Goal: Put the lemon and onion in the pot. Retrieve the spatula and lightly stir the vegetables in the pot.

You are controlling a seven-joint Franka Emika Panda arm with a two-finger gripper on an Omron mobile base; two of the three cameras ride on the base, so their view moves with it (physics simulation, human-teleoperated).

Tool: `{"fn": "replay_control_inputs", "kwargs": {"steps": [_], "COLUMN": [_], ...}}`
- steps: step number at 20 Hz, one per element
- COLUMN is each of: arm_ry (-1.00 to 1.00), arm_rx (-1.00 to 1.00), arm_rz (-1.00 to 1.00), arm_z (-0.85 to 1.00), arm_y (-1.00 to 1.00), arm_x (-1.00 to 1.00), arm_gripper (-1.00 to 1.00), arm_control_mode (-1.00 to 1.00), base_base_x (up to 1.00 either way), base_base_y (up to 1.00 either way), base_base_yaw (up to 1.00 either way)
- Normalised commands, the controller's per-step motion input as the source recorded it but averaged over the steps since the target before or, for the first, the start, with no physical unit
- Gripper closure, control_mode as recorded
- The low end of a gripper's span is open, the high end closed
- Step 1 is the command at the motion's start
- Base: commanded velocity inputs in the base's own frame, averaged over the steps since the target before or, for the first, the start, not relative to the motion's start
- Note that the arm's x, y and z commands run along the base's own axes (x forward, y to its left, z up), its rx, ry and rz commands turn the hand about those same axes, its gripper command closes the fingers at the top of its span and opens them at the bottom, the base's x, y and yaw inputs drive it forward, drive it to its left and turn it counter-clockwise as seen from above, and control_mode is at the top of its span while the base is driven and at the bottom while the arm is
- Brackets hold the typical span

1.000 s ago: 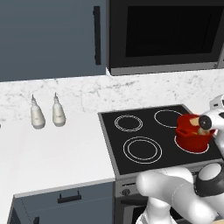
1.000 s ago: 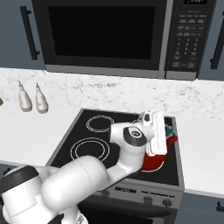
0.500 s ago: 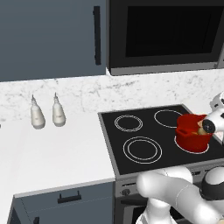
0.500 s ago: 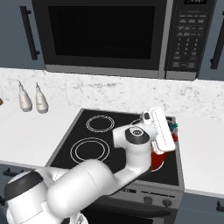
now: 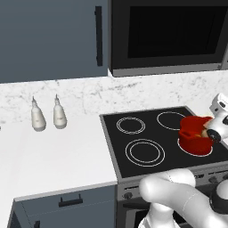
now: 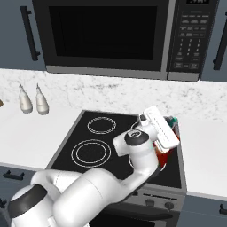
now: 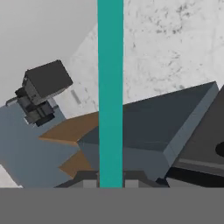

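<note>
— Spatula [image 7: 110, 87] handle is seen clamped between the pressed-together fingers of the end effector [image 7: 110, 183], its long axis running straight out along the hand. Where is the pot [image 5: 196, 136] placed?

— On the right front burner of the stove [image 5: 147, 133], directly beside the hand, with something tan showing at its rim. Compared with a second ago, the wrist is seen rolled and raised above the pot; the pot itself is unmoved.

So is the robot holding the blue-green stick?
Yes. The jaws are shut on the spatula; its teal handle rises straight from between them.
</note>
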Motion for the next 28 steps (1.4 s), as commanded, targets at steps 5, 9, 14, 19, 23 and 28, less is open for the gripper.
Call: {"fn": "replay_control_inputs", "kwargs": {"steps": [5, 9, 14, 19, 23, 28], "arm_ry": [0.08, 0.20, 0.11, 0.01, 0.04, 0.01], "arm_rx": [-0.27, -0.15, -0.05, -0.07, -0.11, -0.06], "arm_rz": [0.20, 0.20, 0.03, 0.00, 0.13, 0.09], "arm_z": [0.01, 0.00, -0.03, -0.11, -0.13, -0.12], "arm_y": [0.25, 0.10, 0.01, 0.10, 0.07, 0.00], "arm_x": [0.27, 0.02, 0.00, 0.24, 0.40, 0.03], "arm_gripper": [1.00, 1.00, 1.00, 1.00, 1.00, 1.00], "arm_control_mode": [-1.00, -1.00, -1.00, -1.00, -1.00, -1.00], "base_base_x": [0.00, 0.00, 0.00, 0.00, 0.00, 0.00], "base_base_y": [0.00, 0.00, 0.00, 0.00, 0.00, 0.00], "base_base_yaw": [0.00, 0.00, 0.00, 0.00, 0.00, 0.00]}}
